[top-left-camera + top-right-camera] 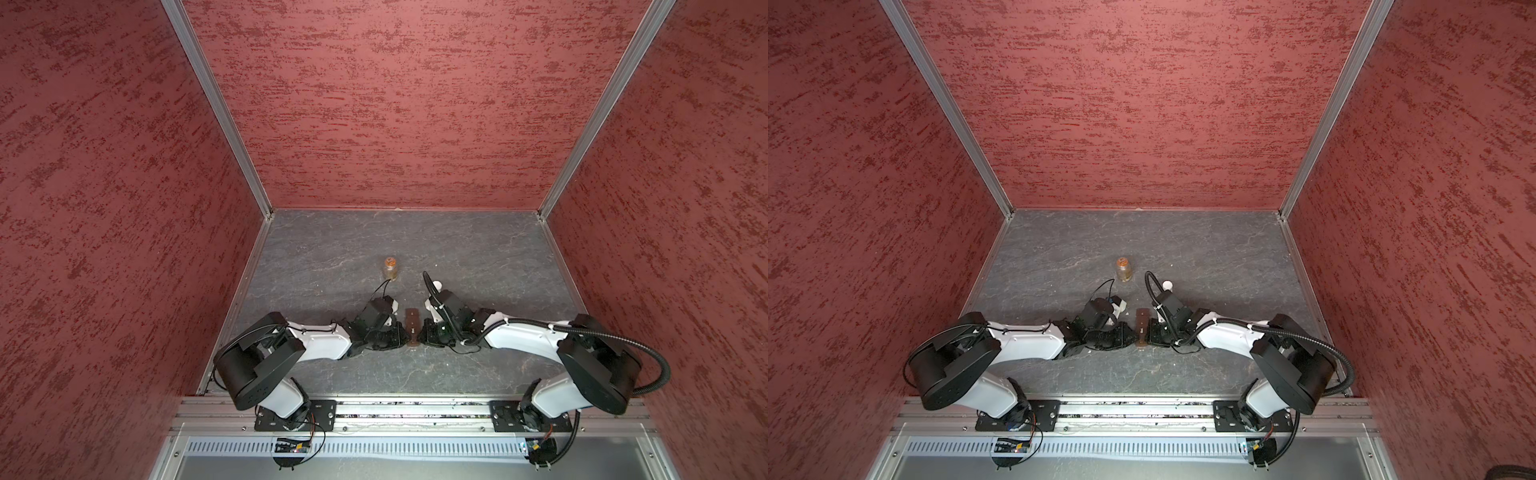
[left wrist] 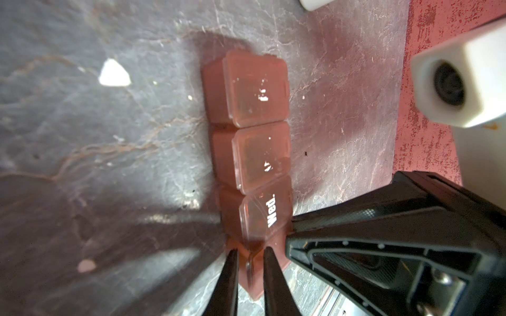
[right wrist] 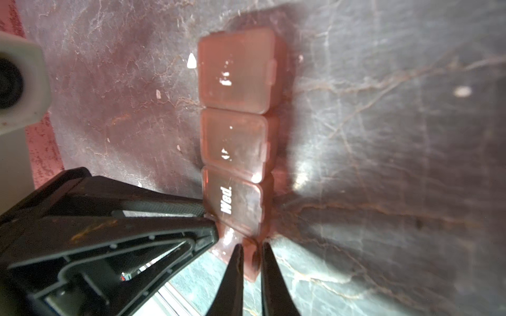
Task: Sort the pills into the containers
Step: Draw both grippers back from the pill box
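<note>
— Fingers shut on anything?
— Both pairs pinched the long translucent brown plastic pill box, lying mid-table: left gripper from nine o'clock, right gripper from three.

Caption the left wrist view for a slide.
Left gripper and right gripper pinch the brown pill box from opposite sides beside its Wed. cell; a white bit lies on the table.

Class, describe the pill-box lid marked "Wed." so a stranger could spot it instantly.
On the grey marbled tabletop, a long translucent brown plastic pill box lies between the left gripper and right gripper. Find the lid printed "Wed.": the next two lids show only worn white flecks.
</note>
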Available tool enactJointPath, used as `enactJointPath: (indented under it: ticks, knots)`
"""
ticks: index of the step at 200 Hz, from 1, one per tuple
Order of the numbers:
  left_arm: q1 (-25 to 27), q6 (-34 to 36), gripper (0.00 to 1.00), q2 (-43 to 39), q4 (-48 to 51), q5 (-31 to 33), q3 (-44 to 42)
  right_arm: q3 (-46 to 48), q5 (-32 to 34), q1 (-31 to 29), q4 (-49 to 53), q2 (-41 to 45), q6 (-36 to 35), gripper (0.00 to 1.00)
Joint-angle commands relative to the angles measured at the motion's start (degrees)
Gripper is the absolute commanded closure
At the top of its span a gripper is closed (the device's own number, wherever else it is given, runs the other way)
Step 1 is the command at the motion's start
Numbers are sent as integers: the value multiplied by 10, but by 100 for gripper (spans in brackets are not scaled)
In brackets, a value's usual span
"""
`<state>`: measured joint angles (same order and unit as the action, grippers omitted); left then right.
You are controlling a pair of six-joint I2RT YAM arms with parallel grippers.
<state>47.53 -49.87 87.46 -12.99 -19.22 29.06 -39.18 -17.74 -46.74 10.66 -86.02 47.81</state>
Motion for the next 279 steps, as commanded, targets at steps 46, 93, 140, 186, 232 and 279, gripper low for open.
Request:
enactJointPath:
  ticks: [46, 93, 140, 186, 232, 279]
  knots:
    - [-14, 51, 61, -74, 73, -1, 20, -117, 152, -16, 197, 82, -47, 68]
    - [-48, 73, 48, -220, 144, 59, -13, -202, 191, -21, 296, 43, -27, 60]
    - [-106, 84, 35, -385, 230, 113, -67, -291, 231, -68, 371, -84, -4, 44]
    - [-154, 85, 33, -447, 249, 96, -100, -331, 224, -82, 382, -158, 23, 36]
    - [-166, 88, 33, -444, 239, 84, -109, -367, 221, -83, 390, -209, 20, 36]
    - [-178, 93, 33, -451, 243, 73, -111, -382, 234, -82, 406, -233, 23, 38]
